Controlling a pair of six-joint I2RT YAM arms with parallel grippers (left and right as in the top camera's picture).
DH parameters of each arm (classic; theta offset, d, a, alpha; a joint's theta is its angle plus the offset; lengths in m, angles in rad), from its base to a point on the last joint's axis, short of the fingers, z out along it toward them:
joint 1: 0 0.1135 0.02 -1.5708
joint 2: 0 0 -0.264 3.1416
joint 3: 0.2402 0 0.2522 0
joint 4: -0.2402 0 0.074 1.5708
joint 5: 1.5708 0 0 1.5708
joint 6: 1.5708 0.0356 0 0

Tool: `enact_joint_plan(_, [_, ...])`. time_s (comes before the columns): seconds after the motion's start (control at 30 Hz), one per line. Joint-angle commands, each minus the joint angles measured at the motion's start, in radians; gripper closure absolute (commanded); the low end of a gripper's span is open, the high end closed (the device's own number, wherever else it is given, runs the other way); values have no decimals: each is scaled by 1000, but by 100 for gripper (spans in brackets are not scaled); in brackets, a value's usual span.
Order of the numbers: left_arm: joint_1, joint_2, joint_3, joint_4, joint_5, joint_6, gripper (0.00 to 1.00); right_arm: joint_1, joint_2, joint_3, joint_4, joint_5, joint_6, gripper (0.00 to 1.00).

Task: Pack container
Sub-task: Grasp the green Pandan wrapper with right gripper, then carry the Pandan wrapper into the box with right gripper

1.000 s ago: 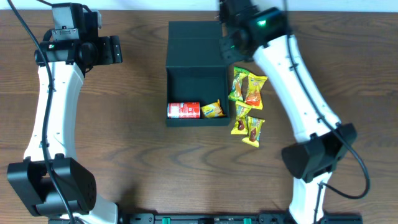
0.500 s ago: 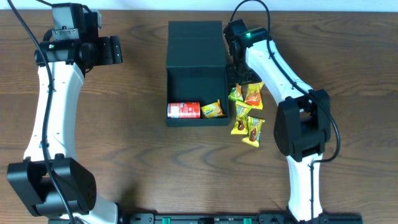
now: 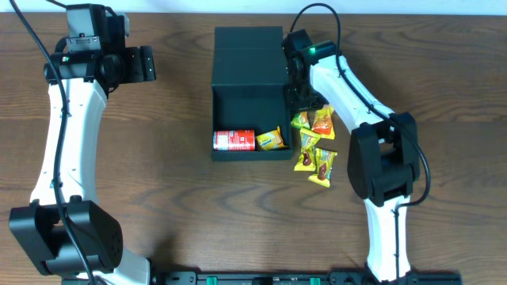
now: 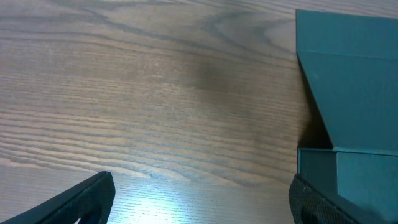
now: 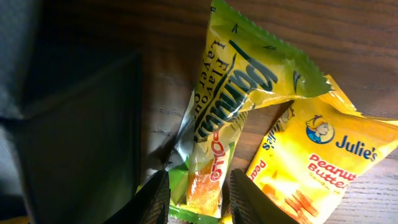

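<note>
Swung down since a second ago onto the yellow-green packet (image 5: 236,93) with the right gripper (image 5: 199,193), straddling its lower end; cannot tell if clamped. Lies 12-to-6 overhead, container (image 3: 247,59) just beside at 9 o'clock. Left gripper (image 3: 149,63) spread wide, well apart.

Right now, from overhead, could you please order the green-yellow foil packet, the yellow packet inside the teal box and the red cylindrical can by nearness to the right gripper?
1. Green-yellow foil packet, under the right gripper.
2. Yellow packet, box's right corner.
3. Red cylindrical can, left of it.
</note>
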Motion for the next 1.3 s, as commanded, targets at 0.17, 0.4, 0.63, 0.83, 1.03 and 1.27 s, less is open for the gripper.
enact_joint_plan(0.17, [3, 10, 8, -2, 3, -11, 9, 8, 10, -57, 42, -6, 1, 85])
enact_joint_plan(0.4, [3, 10, 8, -2, 4, -11, 9, 7, 8, -42, 55, 6, 1, 99])
enact_joint_plan(0.63, [3, 10, 8, -3, 4, -11, 9, 10, -3, 224, -91, 66, 5, 99])
enact_joint_plan(0.83, [3, 10, 8, -7, 4, -11, 9, 30, -3, 438, -177, 40, 5, 99])
enact_joint_plan(1.03, [3, 10, 8, -7, 4, -11, 9, 109, 2, 443, -171, -132, 5, 98])
enact_joint_plan(1.27, [3, 10, 8, -7, 3, -11, 9, 211, 17, 384, -140, -134, 50, 98])
